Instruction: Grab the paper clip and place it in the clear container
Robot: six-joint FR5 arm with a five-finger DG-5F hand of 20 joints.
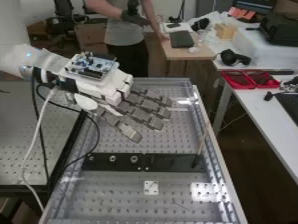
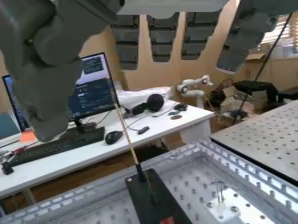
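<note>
Perforated metal desk (image 1: 106, 200); above it, the robot hand (image 1: 142, 116), open and empty. What may be the paper clip (image 2: 219, 188) stands thinly at a white plate (image 2: 247, 214); bulky fingers could topple it.

The wrist view's edge cuts off part of the hand (image 1: 138, 111) and the black strip (image 2: 166, 197).

Paper clip, clear container; whereabouts too unclear
</note>
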